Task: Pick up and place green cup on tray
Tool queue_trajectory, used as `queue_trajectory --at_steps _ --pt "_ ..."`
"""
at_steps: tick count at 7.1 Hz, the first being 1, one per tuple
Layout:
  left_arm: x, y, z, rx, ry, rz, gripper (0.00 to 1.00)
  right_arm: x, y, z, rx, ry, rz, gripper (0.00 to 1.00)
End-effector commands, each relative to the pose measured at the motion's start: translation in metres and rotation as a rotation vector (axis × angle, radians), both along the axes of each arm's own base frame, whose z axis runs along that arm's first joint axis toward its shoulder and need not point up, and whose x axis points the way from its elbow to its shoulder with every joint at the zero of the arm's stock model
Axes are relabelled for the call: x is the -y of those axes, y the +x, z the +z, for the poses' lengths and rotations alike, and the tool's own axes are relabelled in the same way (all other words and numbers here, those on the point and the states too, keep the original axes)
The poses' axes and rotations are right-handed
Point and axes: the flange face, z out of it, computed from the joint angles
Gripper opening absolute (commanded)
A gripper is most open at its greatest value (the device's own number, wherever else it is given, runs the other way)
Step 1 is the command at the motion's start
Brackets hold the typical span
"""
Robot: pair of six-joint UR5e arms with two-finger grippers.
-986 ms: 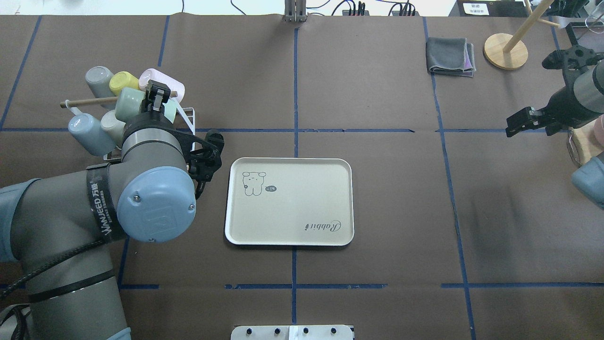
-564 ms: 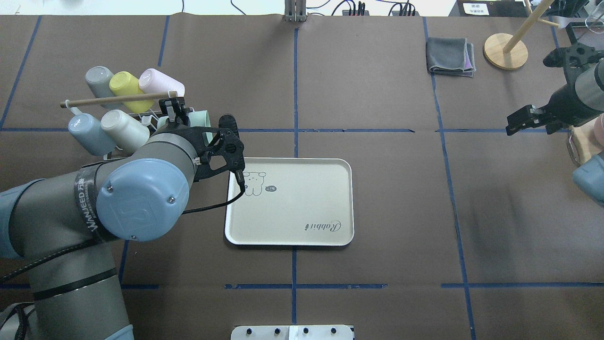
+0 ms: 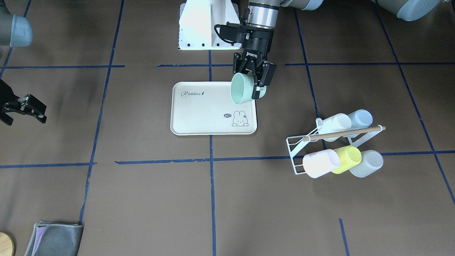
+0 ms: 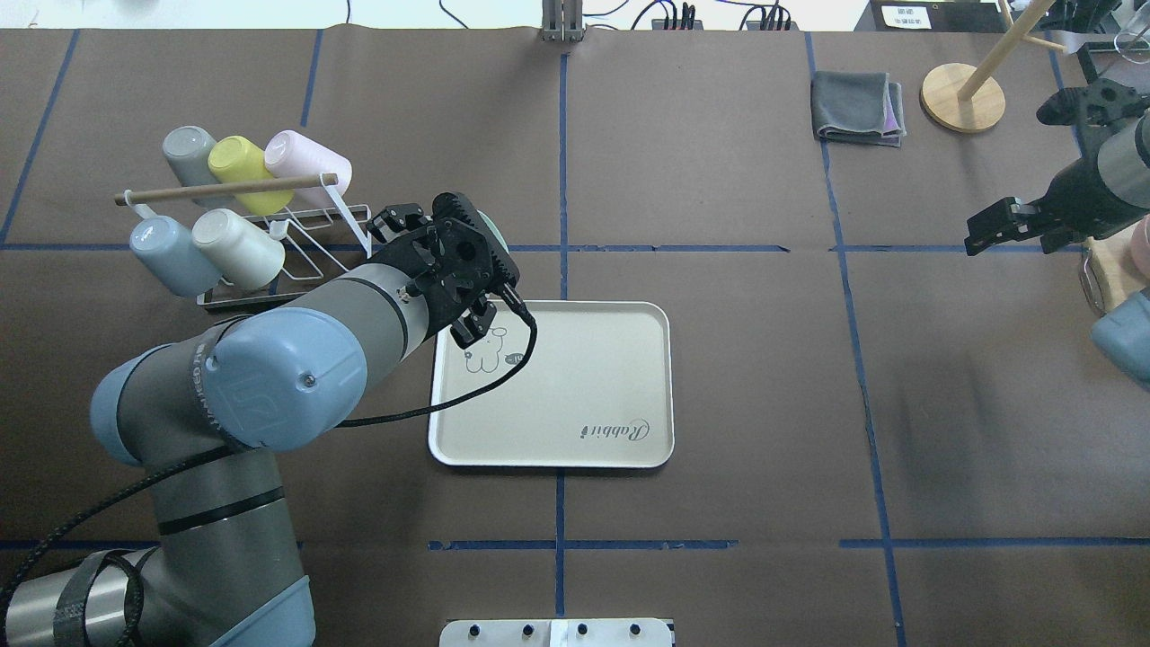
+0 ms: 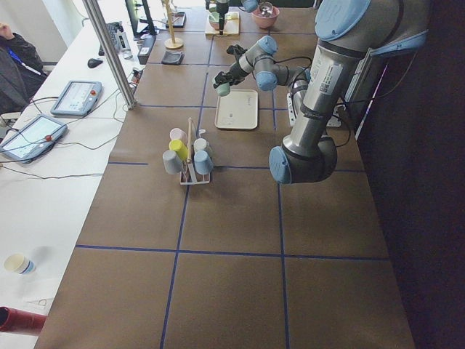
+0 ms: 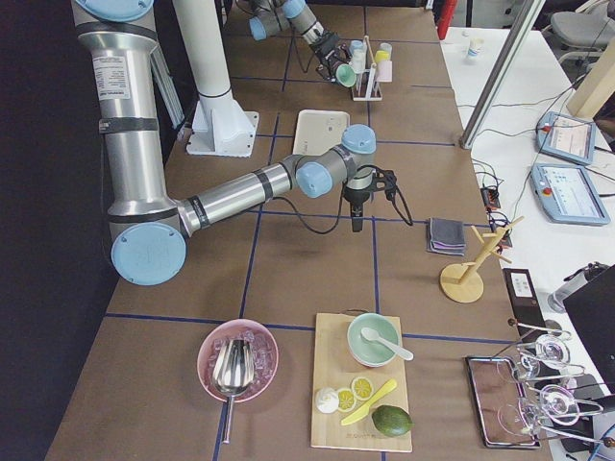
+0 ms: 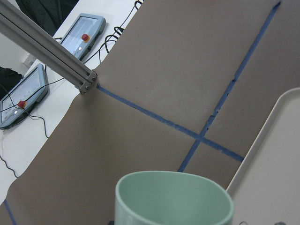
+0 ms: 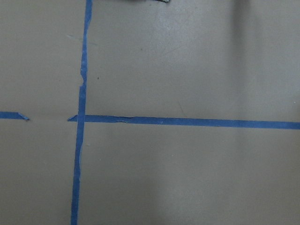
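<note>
Tilt is the hazard: the left pincer (image 3: 254, 84) pinches the green cup (image 3: 240, 89) sideways above a corner of the tray (image 3: 199, 119); released thus, it may roll off onto the tabletop (image 3: 142, 199).

Left gripper (image 3: 253, 88), fingers clamped on the green cup (image 3: 240, 90), hangs above the tray (image 3: 199, 115) corner; right gripper (image 3: 22, 110), fingers spread, far off.
</note>
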Motion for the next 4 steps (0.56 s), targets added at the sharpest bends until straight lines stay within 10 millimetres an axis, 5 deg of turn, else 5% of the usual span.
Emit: queue_trajectory --at_steps 1,4 --pt "0.004 0.026 0.015 -0.222 -0.036 -0.003 0.22 0.001 0.003 0.001 0.002 -0.002 0.005 1.0" --pt "0.009 0.069 0.068 -0.58 -0.016 0.014 0.22 0.002 0.004 0.001 0.001 -0.003 0.009 1.0"
